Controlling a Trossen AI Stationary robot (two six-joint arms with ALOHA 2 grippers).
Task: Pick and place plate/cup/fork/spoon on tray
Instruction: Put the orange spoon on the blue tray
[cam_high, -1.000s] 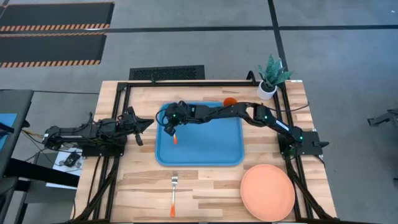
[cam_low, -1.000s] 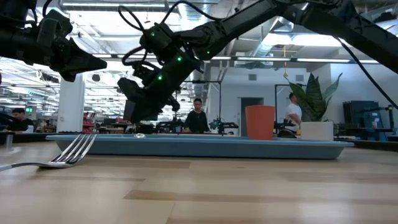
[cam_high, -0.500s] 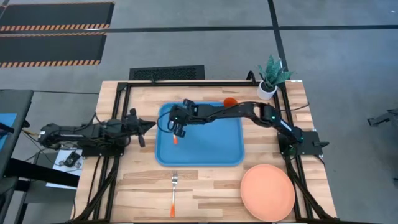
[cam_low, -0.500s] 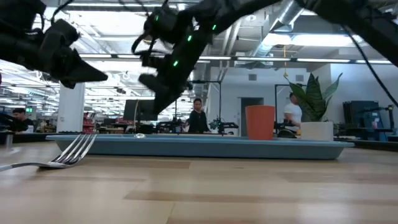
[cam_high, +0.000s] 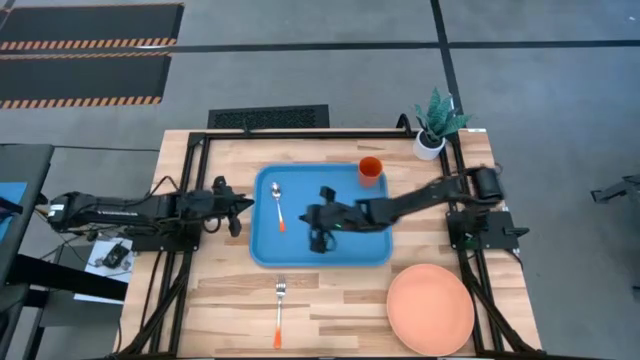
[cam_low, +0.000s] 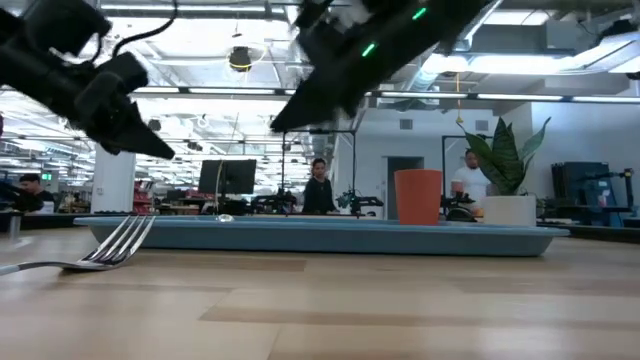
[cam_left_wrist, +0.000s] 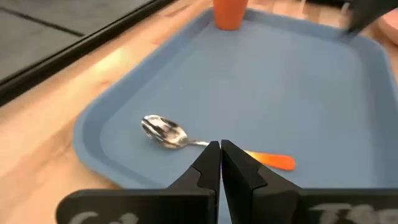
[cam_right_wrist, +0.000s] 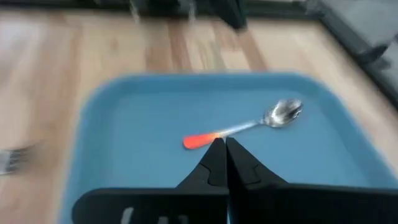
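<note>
The blue tray (cam_high: 320, 262) lies mid-table. The spoon (cam_high: 278, 206) lies flat in the tray's left part, its bowl toward the far edge; it also shows in the left wrist view (cam_left_wrist: 165, 132) and the right wrist view (cam_right_wrist: 249, 127). The orange cup (cam_high: 370, 170) stands in the tray's far right corner. The fork (cam_high: 279, 310) lies on the table in front of the tray. The salmon plate (cam_high: 430, 310) lies at the near right. My right gripper (cam_high: 312, 222) hangs shut and empty above the tray's middle. My left gripper (cam_high: 245, 203) is shut and empty by the tray's left rim.
A white pot with a green plant (cam_high: 435, 125) stands at the table's far right corner. A black frame runs along the table's edges. People and desks show in the room beyond the table in the low view.
My right gripper has risen from over the spoon and gone toward the table's right and near edges, to above the tray's middle. The spoon stays flat on the tray. My left gripper has sunk a little by the tray's left rim.
</note>
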